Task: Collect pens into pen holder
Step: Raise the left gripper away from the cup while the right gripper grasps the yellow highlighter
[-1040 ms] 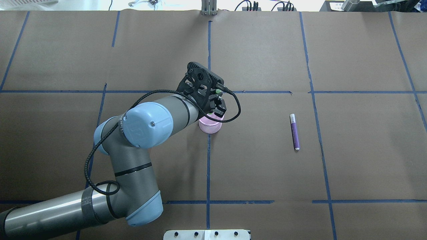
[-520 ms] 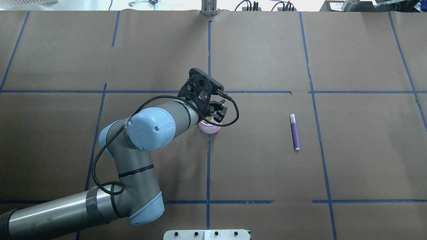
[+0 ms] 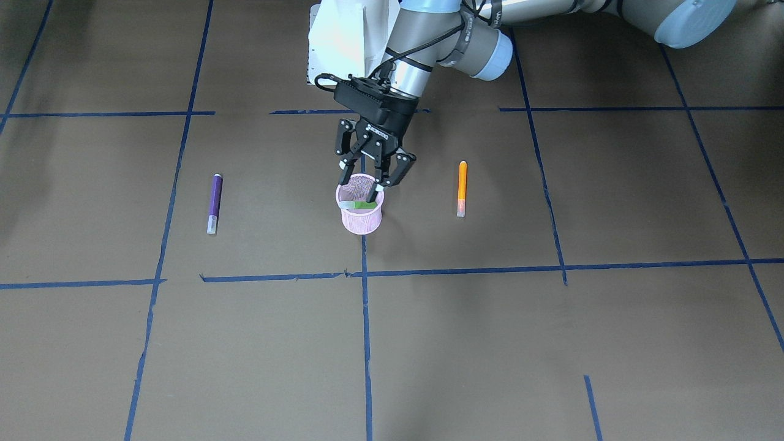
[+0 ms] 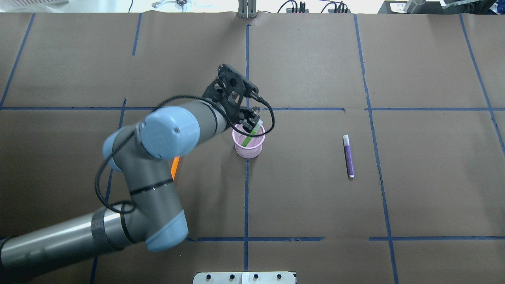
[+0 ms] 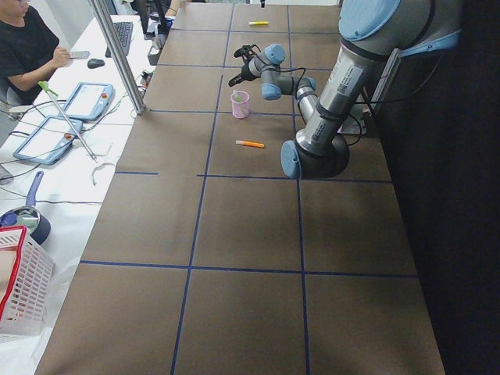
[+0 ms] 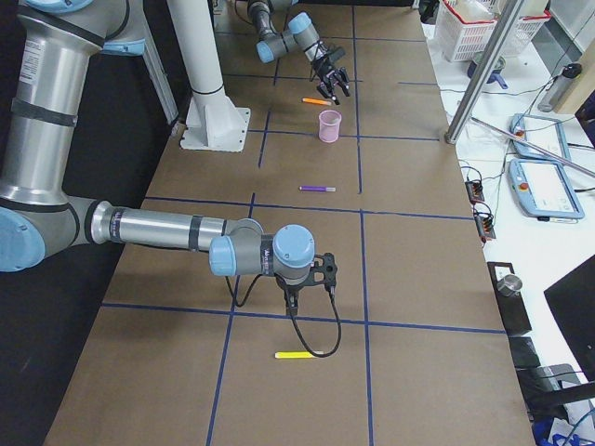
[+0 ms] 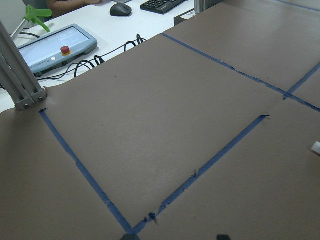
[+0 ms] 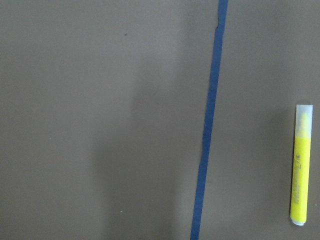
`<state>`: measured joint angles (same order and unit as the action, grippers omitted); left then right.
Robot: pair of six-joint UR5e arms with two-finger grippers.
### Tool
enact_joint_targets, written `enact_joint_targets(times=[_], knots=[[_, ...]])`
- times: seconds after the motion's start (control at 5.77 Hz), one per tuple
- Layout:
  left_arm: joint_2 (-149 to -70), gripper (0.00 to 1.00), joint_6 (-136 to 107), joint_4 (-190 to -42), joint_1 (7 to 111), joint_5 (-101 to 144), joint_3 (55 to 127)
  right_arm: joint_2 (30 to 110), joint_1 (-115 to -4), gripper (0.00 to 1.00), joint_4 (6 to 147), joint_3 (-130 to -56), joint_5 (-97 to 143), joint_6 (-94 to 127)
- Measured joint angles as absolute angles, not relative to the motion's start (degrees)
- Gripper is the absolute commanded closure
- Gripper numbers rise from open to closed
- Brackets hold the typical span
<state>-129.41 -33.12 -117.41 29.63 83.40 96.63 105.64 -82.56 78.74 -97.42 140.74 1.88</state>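
The pink mesh pen holder stands upright near the table's middle and also shows in the overhead view. The green pen leans inside it, its cap at the rim. My left gripper is open and empty just above the holder's rim. The orange pen lies on the table beside the holder, partly under my left arm in the overhead view. The purple pen lies on the other side. My right gripper shows only in the exterior right view; I cannot tell whether it is open or shut.
A yellow pen lies on the brown paper by a blue tape line, near my right arm's wrist. Blue tape lines grid the table. Operator consoles and a basket stand off the far edge.
The green pen has left my left gripper and now leans in the holder. The gripper has opened and moved slightly, still just above the cup, and the arm's elbow has swung left, uncovering part of the orange pen.
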Motion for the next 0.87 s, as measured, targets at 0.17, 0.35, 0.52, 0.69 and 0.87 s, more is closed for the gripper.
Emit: enact_joint_targets(times=[0.17,0.35,0.52,0.69,0.87], knots=[[-128.7,0.01,-38.0,-113.9,35.8,94.8,96.8,104.0,-81.5,0.08,76.5,-92.1,140.1,1.9],[-127.1,0.00,-42.3,-112.0,41.6,106.7,96.9,100.9,-81.3,0.08,75.8,-86.4,139.7,1.7],[-125.8,0.00,-44.1,-111.6,44.1,112.0,97.2,97.4,-81.2,0.08,75.6,-81.0,138.9,1.4],[-125.3,0.00,-44.6,-111.4,44.8,113.6,98.0,94.3,-81.2,0.08,75.5,-76.6,137.8,1.2],[-124.9,0.00,-44.8,-111.2,45.0,113.9,98.7,92.0,-81.3,0.08,75.5,-72.7,137.0,1.2]])
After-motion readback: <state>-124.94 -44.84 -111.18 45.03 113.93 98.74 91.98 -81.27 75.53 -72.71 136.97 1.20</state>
